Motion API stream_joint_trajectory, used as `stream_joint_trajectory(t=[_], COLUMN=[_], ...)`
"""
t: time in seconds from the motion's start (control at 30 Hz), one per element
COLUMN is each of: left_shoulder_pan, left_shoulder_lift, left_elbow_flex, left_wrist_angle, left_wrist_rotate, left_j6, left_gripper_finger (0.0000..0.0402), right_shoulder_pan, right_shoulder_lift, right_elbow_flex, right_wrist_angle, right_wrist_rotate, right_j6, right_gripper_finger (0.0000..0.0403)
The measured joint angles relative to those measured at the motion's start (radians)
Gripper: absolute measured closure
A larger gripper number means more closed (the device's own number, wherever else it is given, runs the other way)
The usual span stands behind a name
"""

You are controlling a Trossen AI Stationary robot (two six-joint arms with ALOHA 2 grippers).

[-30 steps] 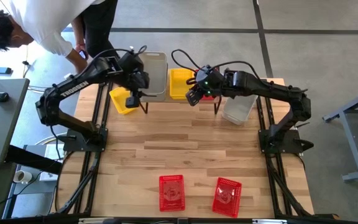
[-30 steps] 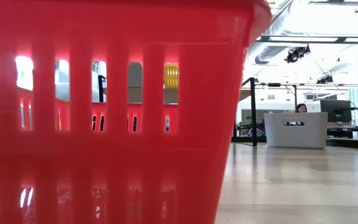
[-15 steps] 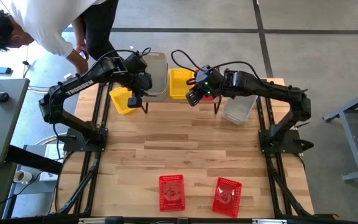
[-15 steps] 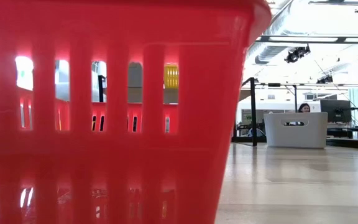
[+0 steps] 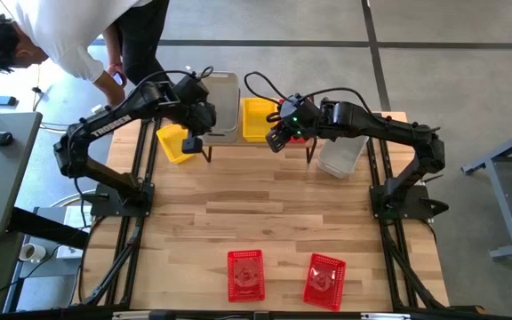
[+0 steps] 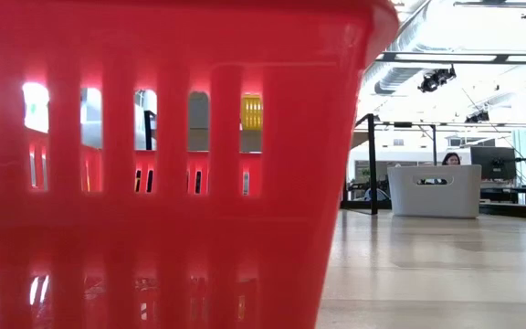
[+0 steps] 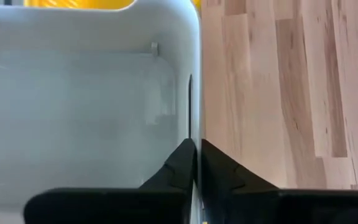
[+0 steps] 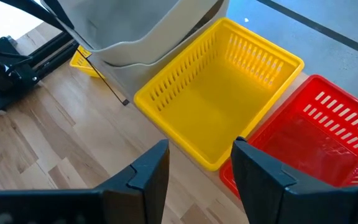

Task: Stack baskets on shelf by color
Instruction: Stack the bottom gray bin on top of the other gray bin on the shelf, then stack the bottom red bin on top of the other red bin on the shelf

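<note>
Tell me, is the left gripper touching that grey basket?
Touching. In the left wrist view, the left gripper is shut on the grey basket's thin side wall, one finger on each face.

High view: straight down from well above onto the slatted table [image 5: 265, 222], both arms and floor around it included

Low view: level at tabletop height, pressed close against a red basket [image 6: 153, 164] filling most of the frame, facing across to the room beyond

Left wrist view: very near a grey basket [image 7: 86, 106], down along its wall

Right wrist view: close above a yellow basket [image 8: 219, 93]

Shared: that yellow basket also seen in the high view; grey basket on the table [image 6: 434, 190] in low and high views
</note>
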Motion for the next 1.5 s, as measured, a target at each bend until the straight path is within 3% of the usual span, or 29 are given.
stream_joint_trajectory(t=[0.33, 1.0, 1.5], left_shoulder_pan=[0.000, 0.002, 0.001], left_shoulder_lift=[-0.003, 0.076, 0.081], left_elbow_flex=[0.071, 0.100, 0.100], left_wrist_angle=[-0.031, -0.053, -0.047], left_wrist_rotate=[0.060, -0.019, -0.005], left_j6=[0.014, -0.019, -0.053], left_gripper_finger=[0.0399, 0.0399, 0.0325], right_shoulder_pan=[0.000, 0.000, 0.000], right_shoulder_lift=[0.000, 0.000, 0.000], right_elbow_flex=[0.000, 0.000, 0.000], right_wrist_angle=[0.000, 0.000, -0.027], right_wrist_rotate=[0.000, 0.000, 0.000], right_j6=[0.000, 0.000, 0.003], right_gripper_finger=[0.0247, 0.0247, 0.0247])
